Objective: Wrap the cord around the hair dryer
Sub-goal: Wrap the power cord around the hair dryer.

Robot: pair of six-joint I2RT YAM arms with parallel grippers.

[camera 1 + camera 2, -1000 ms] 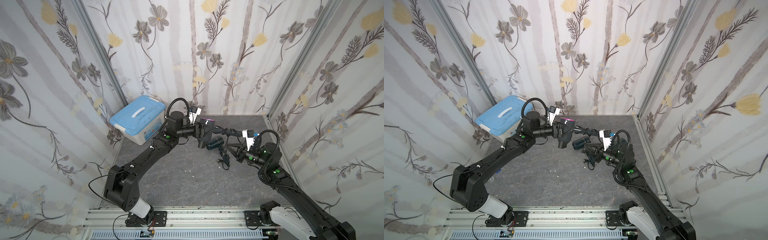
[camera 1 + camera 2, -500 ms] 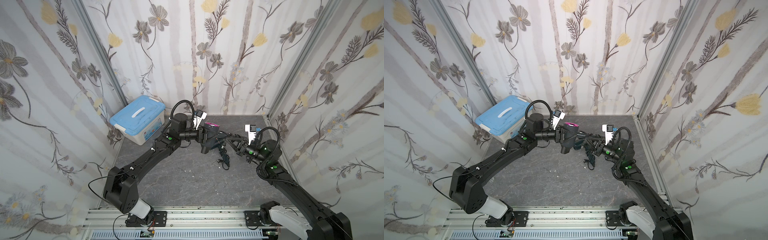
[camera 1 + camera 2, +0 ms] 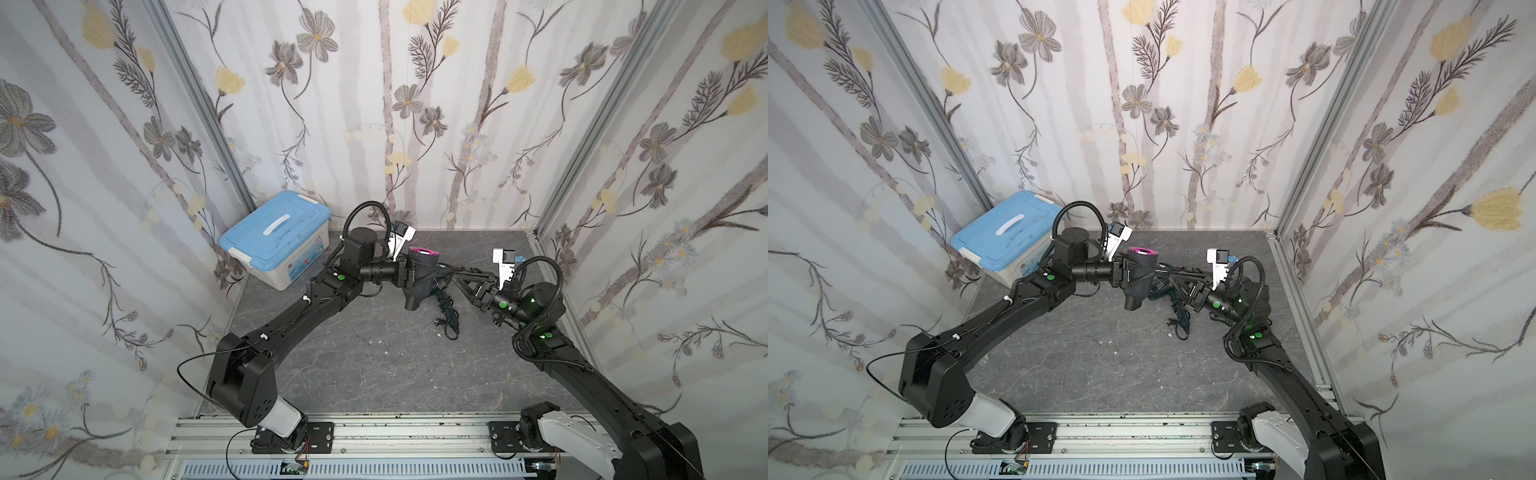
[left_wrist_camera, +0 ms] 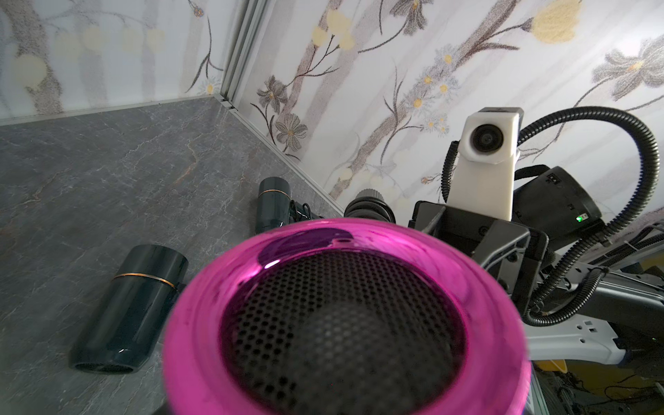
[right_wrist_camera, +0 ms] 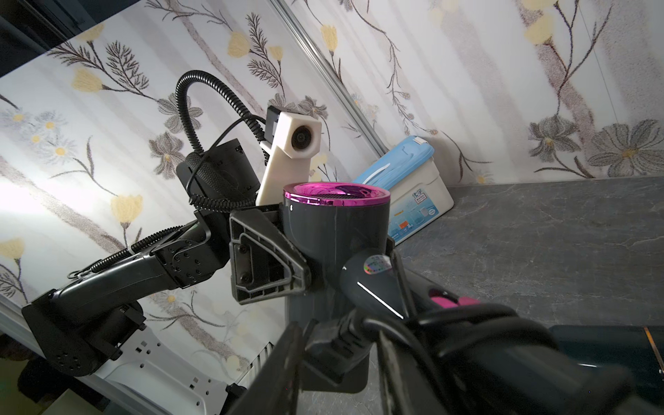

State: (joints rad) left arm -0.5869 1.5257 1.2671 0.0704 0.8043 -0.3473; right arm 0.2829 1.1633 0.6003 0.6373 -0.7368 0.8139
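Hair dryer (image 3: 419,274) upright in jaws, left arm (image 3: 316,307) outstretched, right arm (image 3: 540,332) facing.

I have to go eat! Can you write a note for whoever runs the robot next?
Left pincer: shut on the hair dryer, holding it above the table.
Right pincer: jaws open at the dryer's handle, the cord and its plug between them.
Done: cord looks looped round the handle; how many turns is hidden.
Left: probably tuck in the plug end, then check nothing hangs loose.
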